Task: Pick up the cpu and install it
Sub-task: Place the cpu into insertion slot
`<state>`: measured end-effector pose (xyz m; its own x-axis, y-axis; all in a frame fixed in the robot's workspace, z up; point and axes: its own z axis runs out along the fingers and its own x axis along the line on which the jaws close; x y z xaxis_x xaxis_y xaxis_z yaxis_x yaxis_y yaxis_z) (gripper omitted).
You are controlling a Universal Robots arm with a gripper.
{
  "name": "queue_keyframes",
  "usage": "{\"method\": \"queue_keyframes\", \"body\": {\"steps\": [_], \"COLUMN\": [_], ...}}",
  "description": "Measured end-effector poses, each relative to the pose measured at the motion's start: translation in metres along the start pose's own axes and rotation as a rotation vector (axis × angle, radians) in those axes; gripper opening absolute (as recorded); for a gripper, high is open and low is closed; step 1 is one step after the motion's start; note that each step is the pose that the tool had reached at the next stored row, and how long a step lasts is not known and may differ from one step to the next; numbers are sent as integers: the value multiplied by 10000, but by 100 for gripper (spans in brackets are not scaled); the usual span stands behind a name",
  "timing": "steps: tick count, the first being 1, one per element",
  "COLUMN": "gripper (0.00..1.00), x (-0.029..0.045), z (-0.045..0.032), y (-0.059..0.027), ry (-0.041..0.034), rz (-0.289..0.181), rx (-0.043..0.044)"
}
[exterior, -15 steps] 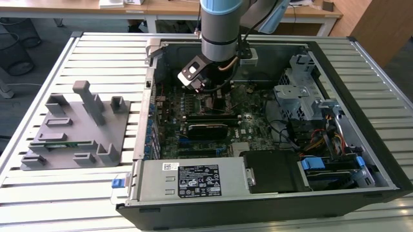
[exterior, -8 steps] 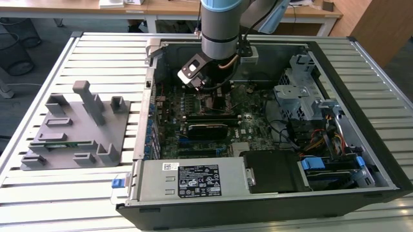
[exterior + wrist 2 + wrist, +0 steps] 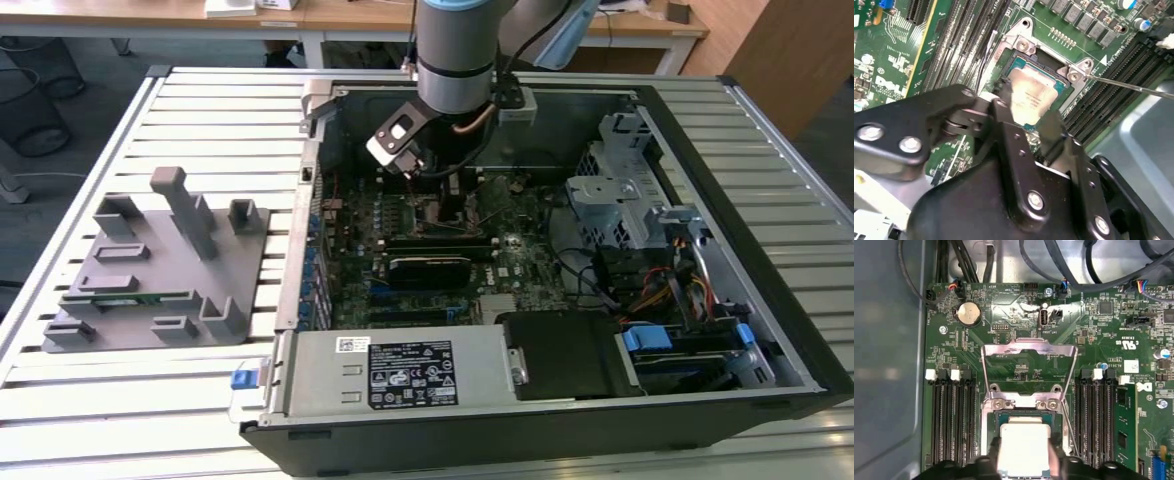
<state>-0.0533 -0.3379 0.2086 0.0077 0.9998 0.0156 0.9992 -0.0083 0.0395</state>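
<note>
Since the load plate (image 3: 1029, 357) is swung up and back, the socket (image 3: 1004, 416) is left open from above, and the cpu (image 3: 1023, 442) is seen within its frame, between the rows of memory slots (image 3: 949, 415). The hand (image 3: 1024, 460) is brought down over it and its black fingers (image 3: 993, 457) are still closing toward opposite edges of the chip, so it is judged to be not yet clamped on the cpu. By such an edge hold the metal top can be left bare and the chip kept level. Whether it is fully seated cannot be told. In the second wrist view the cpu (image 3: 1031, 95) is seen square to the frame, with the thin retention lever (image 3: 1134, 87) swung clear. In the exterior view the hand (image 3: 454, 195) is lowered into the open computer case (image 3: 767, 230), which is laid on the slatted counter (image 3: 200, 110) so that the motherboard (image 3: 521, 250) faces up. A drive cage (image 3: 607, 195), cables (image 3: 627, 280) and a silver power supply (image 3: 387, 370) are also held in it. At the exterior view's left a grey fixture tray (image 3: 80, 335) is set, with a green memory stick (image 3: 127, 297) lying in it
</note>
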Motion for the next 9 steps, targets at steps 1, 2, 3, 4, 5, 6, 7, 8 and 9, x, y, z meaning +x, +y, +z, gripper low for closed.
{"method": "queue_keyframes", "body": {"steps": [1, 2, 3, 4, 5, 6, 7, 8, 9], "gripper": [42, 42, 36, 30, 30, 24, 18, 18, 12], "x": [0, 0, 1, 1, 1, 1, 2, 2, 2], "z": [-14, -26, -38, -47, -56, -67, -76, -87, -98], "y": [1, 1, 1, 2, 2, 3, 3, 3, 4], "ry": [-1, 0, 0, 0, 0, -1, 0, -1, -1], "rz": [0, 0, 0, 0, 0, 0, 0, 0, 0], "rx": [1, 1, 2, 4, 4, 6, 6, 7, 7]}}
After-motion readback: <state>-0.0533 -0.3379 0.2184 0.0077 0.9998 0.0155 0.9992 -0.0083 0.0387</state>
